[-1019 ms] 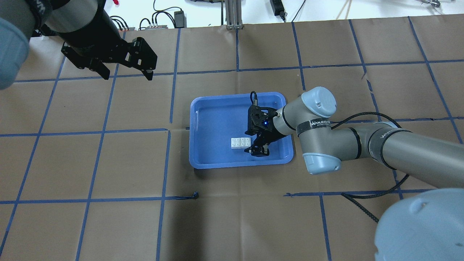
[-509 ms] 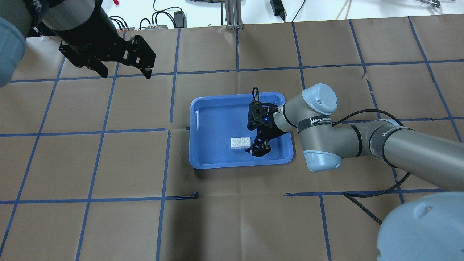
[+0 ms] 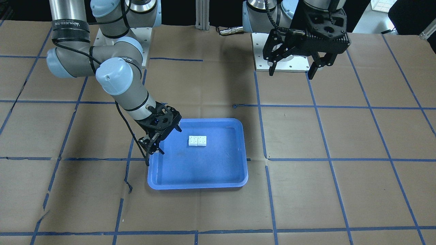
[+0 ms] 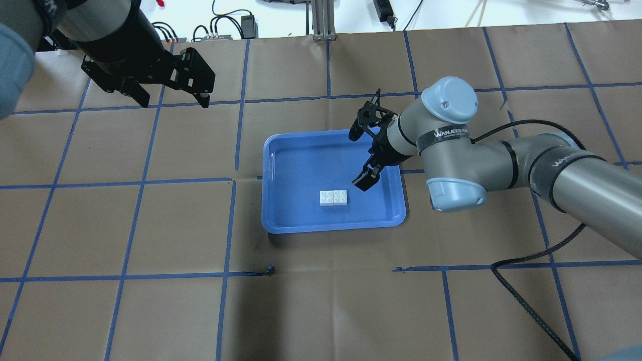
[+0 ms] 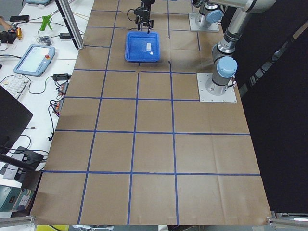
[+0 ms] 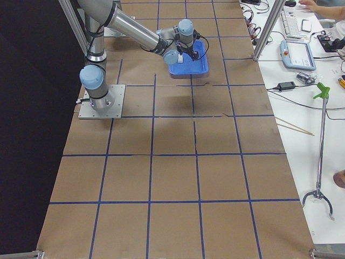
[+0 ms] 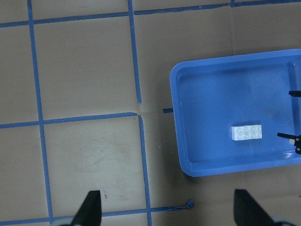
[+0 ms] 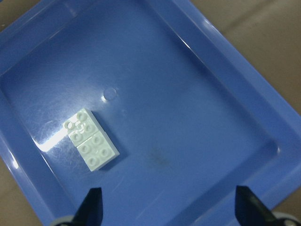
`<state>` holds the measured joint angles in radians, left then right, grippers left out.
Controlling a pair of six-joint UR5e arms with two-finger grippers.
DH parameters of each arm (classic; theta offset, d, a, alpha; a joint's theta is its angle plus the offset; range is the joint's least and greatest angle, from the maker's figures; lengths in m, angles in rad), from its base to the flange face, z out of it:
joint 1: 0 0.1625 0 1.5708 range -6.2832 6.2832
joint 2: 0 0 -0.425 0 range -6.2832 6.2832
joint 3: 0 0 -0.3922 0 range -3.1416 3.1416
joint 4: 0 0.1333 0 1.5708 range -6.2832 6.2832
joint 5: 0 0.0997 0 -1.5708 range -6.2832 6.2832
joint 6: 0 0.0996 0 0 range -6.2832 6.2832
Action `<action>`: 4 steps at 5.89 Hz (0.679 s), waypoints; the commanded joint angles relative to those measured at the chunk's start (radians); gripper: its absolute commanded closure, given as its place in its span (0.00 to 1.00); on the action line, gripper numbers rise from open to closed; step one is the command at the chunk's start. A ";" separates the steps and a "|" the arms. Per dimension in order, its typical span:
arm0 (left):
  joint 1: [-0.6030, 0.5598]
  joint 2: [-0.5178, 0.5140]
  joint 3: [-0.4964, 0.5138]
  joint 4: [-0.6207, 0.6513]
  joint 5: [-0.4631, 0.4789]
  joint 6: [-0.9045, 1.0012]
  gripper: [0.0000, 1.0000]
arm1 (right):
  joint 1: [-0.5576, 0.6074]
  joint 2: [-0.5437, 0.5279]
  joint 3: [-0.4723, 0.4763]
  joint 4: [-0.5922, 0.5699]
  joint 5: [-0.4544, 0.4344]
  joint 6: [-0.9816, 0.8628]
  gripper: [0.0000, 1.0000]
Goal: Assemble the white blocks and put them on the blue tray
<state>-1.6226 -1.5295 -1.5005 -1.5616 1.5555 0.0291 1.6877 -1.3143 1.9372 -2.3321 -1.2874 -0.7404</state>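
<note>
Sitting joined, studded white blocks [image 4: 334, 197], glossy round-cornered blue tray [image 4: 296, 165]

Overhead and front-facing views look down from opposite sides of the table [image 4: 150, 311]; two side views look along it from afar. Both wrist views look down, the right nearest; all share the blue tray [image 4: 301, 165].

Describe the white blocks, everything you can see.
The white blocks are two small square bricks of glossy white plastic, each with four round studs facing up. They lie flat and flush side by side, forming one rectangle with a visible seam. They rest on the floor of the blue tray, nearer its robot-side rim and clear of the walls. Only the tray touches them; the open right gripper hangs off to one side.
</note>
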 commanded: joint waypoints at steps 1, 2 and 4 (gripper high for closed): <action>0.001 0.003 0.002 -0.003 0.000 0.000 0.01 | -0.012 -0.067 -0.163 0.304 -0.131 0.262 0.00; 0.001 -0.003 -0.006 0.001 0.002 0.000 0.01 | -0.020 -0.095 -0.261 0.438 -0.255 0.444 0.00; 0.004 0.002 0.003 -0.001 0.000 0.000 0.01 | -0.093 -0.128 -0.395 0.743 -0.280 0.694 0.00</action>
<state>-1.6192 -1.5301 -1.4994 -1.5613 1.5558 0.0291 1.6363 -1.4283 1.6045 -1.7248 -1.5542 -0.1426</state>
